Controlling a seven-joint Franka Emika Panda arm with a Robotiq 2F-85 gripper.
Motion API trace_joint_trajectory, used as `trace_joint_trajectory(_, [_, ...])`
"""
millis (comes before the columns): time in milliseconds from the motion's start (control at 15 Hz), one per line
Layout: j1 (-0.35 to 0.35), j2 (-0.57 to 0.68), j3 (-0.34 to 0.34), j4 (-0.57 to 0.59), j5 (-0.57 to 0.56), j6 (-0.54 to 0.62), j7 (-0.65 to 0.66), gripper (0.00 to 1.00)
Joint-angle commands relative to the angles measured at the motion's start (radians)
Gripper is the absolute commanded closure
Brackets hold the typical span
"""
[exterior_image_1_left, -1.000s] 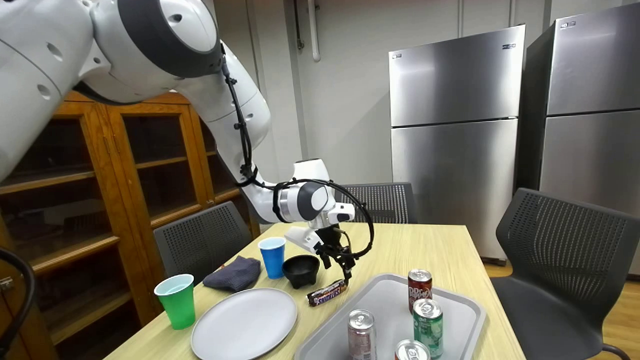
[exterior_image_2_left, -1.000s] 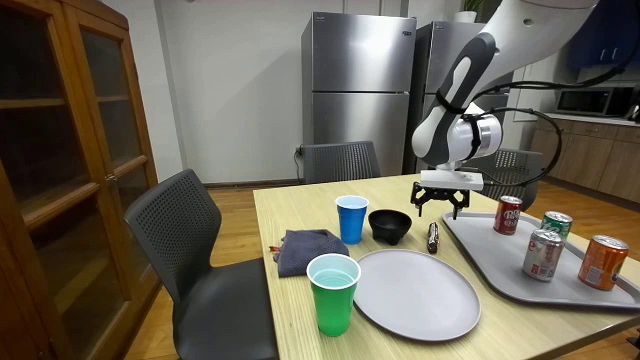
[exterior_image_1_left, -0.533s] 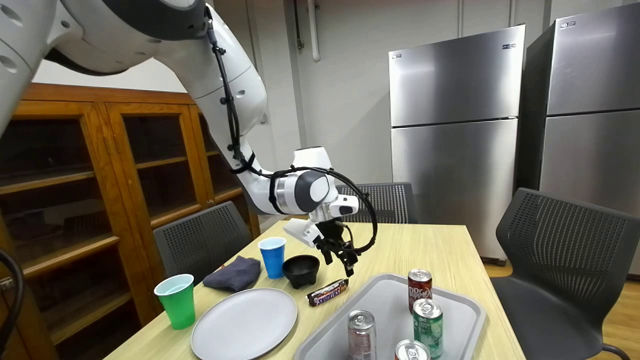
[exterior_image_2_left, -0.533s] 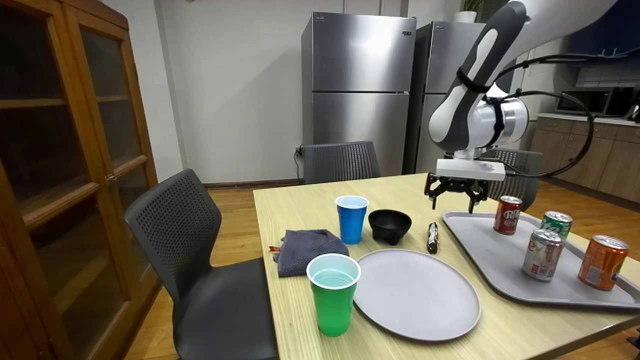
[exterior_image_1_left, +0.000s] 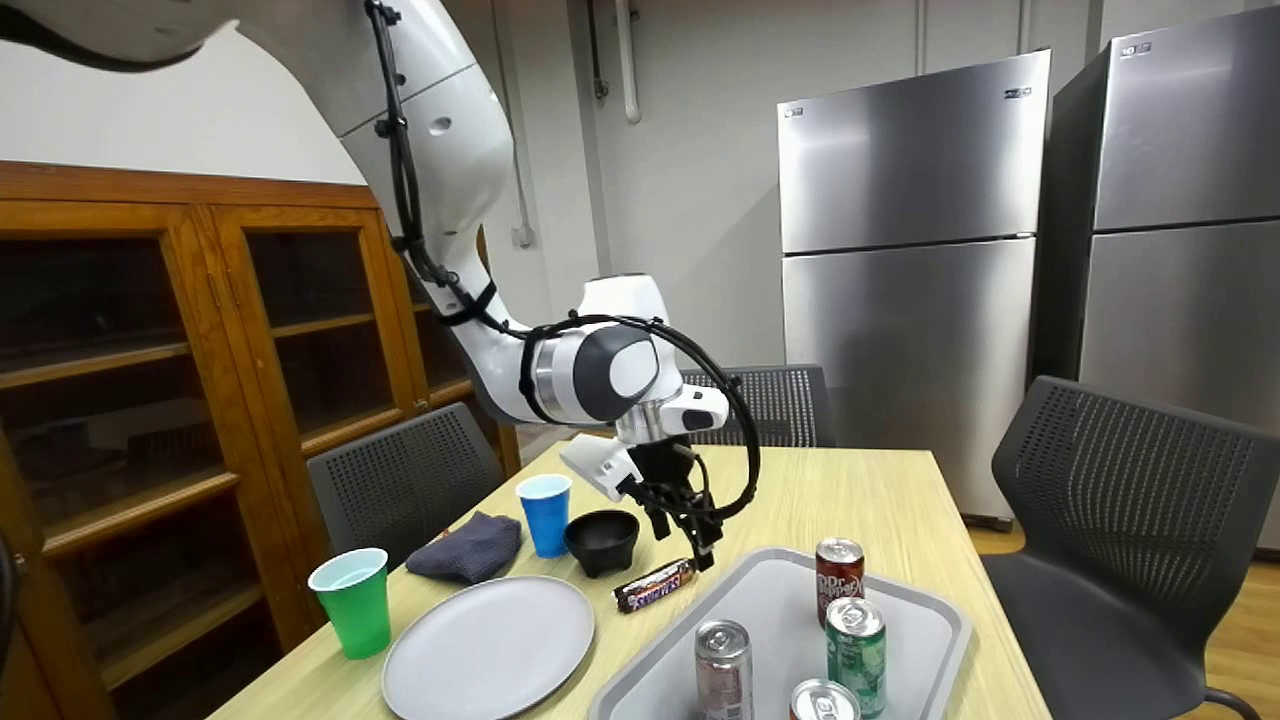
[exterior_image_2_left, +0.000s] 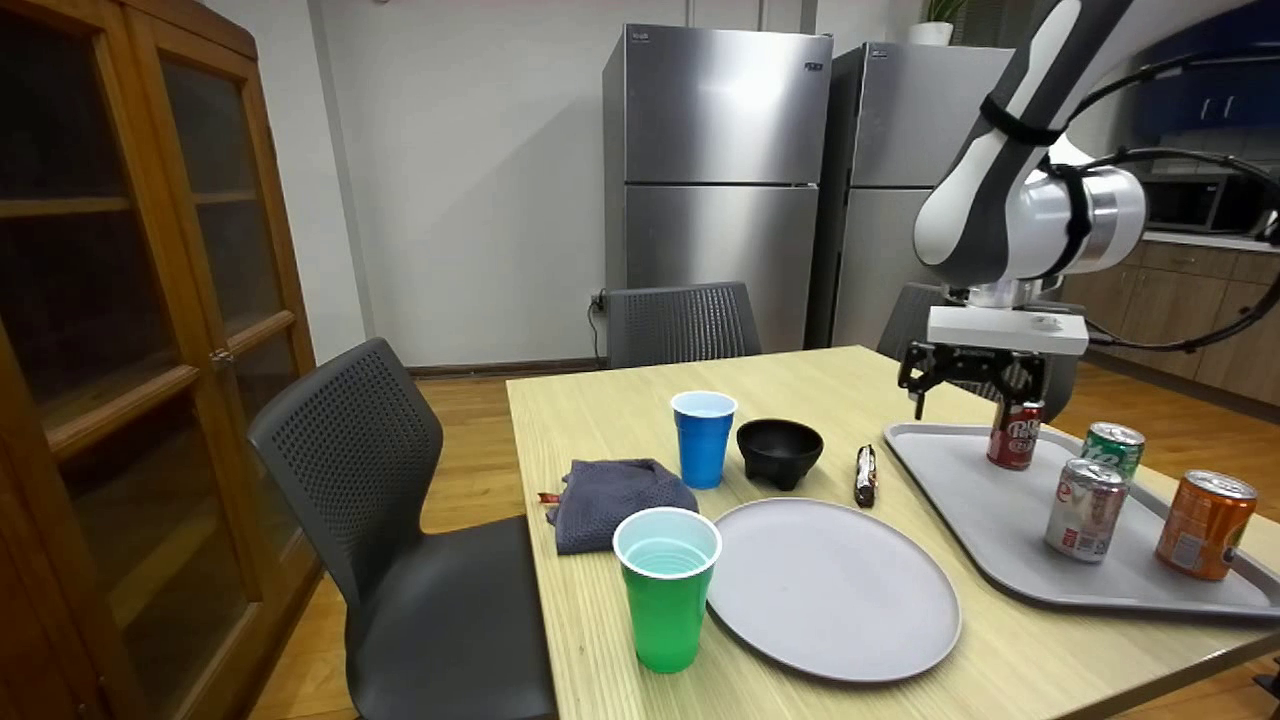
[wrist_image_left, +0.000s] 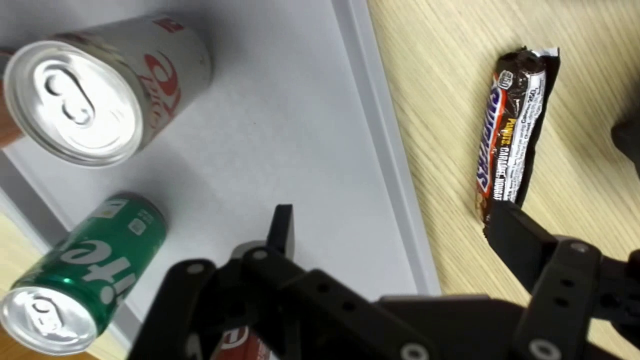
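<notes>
Gripper (wrist_image_left: 398, 229) hangs farther toward the red can (exterior_image_2_left: 1014, 448) on the gray tray (exterior_image_2_left: 1000, 515) than a second ago, its jaws spread apart and empty, a shift that reads as reaching, not yet grasping. The Snickers bar (wrist_image_left: 509, 125) lies just beside the tray on the pale wooden table (exterior_image_2_left: 600, 420), with refrigerators (exterior_image_2_left: 715, 260) and chairs (exterior_image_2_left: 680, 325) beyond.

Near your black two-fingered pincer (wrist_image_left: 402, 227) lay a bare strip of pale wooden surface (wrist_image_left: 440, 125), between the grey rectangular tray (wrist_image_left: 300, 140) and the brown-wrapped Snickers bar (wrist_image_left: 510, 140). Inside the tray, a silver metal can (wrist_image_left: 125, 85), a green metal can (wrist_image_left: 95, 270) and a red metal can (exterior_image_2_left: 1014, 440) limited your room; past the bar, a round black bowl (exterior_image_2_left: 780, 455) blocked you.
</notes>
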Motion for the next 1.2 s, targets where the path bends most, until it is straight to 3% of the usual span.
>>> trace_joint_trajectory(0, [-0.003,-0.110,-0.029,-0.121,-0.017,0.031,-0.002,0.00])
trace_joint_trajectory(667, [-0.007,-0.215,-0.136,-0.261,-0.097,0.049,0.041,0.00])
trace_joint_trajectory(1133, [-0.023,-0.238,-0.155,-0.319,-0.100,0.064,0.057,0.00])
